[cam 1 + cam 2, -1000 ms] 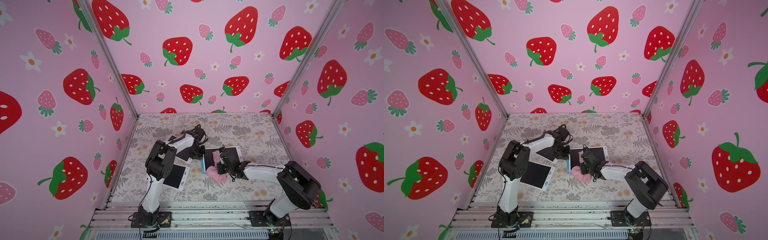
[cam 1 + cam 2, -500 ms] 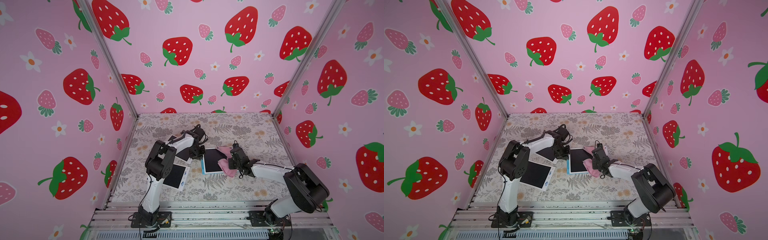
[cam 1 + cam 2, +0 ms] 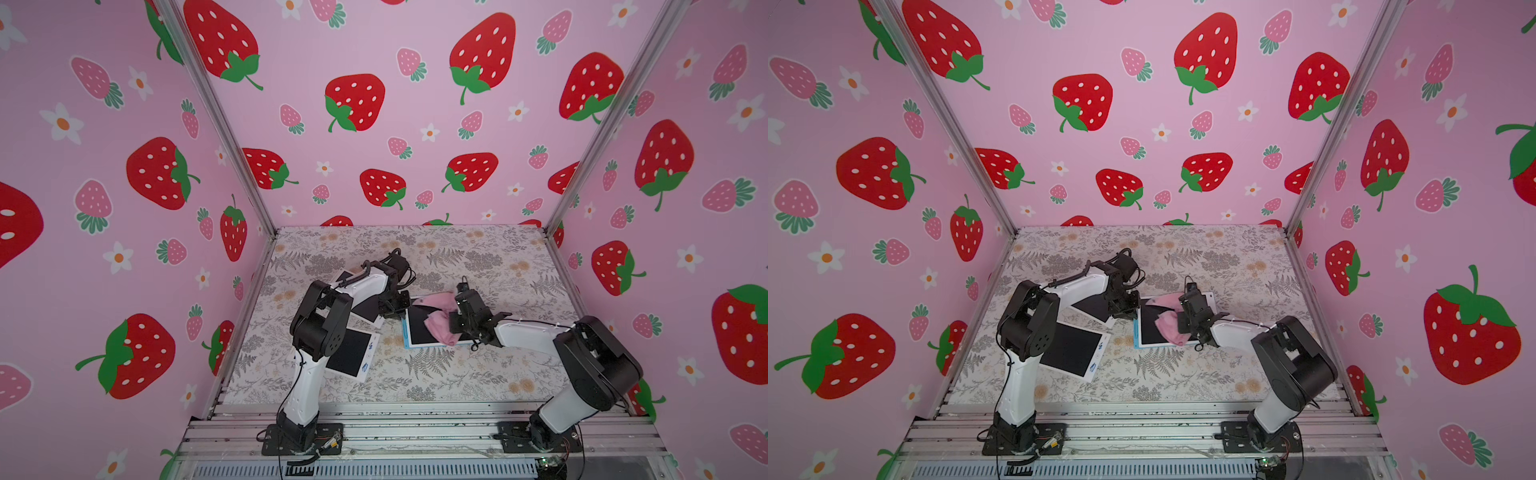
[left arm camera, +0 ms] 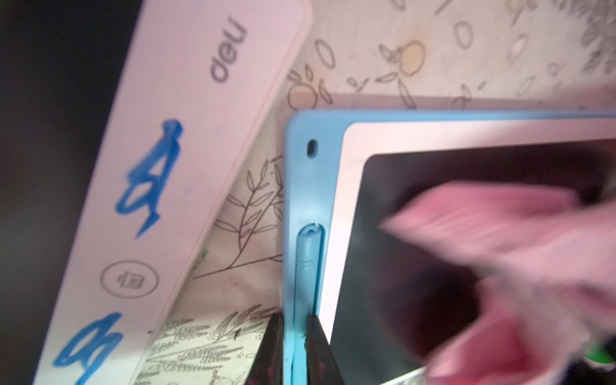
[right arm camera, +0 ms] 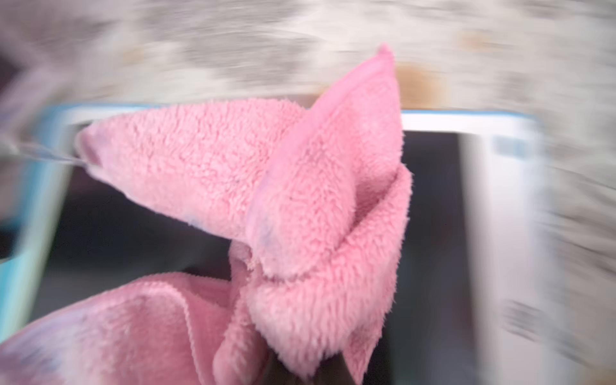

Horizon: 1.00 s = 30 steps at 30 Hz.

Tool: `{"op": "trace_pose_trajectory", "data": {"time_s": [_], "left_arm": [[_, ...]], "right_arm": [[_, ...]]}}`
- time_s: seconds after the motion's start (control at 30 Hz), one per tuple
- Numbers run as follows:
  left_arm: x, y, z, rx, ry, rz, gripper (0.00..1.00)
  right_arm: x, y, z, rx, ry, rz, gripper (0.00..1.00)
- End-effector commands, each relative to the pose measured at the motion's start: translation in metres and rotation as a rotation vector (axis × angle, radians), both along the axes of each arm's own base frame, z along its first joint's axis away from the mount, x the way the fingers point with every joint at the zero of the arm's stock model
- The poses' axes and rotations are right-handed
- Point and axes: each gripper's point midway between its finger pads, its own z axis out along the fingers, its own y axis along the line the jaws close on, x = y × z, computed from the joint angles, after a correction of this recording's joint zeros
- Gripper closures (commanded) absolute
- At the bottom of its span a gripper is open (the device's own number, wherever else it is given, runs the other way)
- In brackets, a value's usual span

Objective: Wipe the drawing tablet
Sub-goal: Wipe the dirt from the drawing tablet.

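Observation:
The drawing tablet [image 3: 417,331] [image 3: 1151,329] has a blue frame, a white bezel and a dark screen, and lies flat mid-table. My left gripper [image 3: 395,310] [image 4: 295,320] is shut on its blue left edge [image 4: 301,186], one finger on each side of the rim. A fluffy pink cloth [image 3: 439,322] [image 3: 1168,325] [image 5: 316,200] rests bunched on the screen. My right gripper [image 3: 454,321] [image 5: 303,368] is shut on the cloth and holds it against the tablet's right half. The cloth hides most of the right gripper's fingers, and both wrist views are blurred by motion.
A second tablet [image 3: 353,353] with a white bezel lies at the front left, partly under the left arm. A third tablet [image 3: 366,308] lies beneath the left forearm, and its white bezel with blue scribbles [image 4: 173,166] comes close to the held tablet. Pink walls enclose three sides.
My right gripper has swept the cloth over the tablet, from the near edge to the right side and now back over the screen. The left gripper keeps its hold.

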Motion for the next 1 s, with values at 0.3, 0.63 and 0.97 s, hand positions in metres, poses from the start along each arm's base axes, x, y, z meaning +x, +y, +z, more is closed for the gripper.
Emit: {"op": "trace_pose_trajectory", "data": {"time_s": [0.3, 0.63, 0.97], "left_arm": [[-0.035, 0.033, -0.057, 0.168, 0.160, 0.013, 0.87], [-0.037, 0.033, -0.060, 0.156, 0.170, 0.022, 0.88], [-0.043, 0.035, -0.063, 0.126, 0.192, 0.058, 0.88]], "right_arm": [[0.022, 0.058, -0.004, -0.027, -0.050, 0.081, 1.00], [0.024, 0.106, 0.006, 0.042, -0.058, 0.221, 1.00], [0.043, 0.030, -0.006, 0.061, -0.028, 0.008, 1.00]]}}
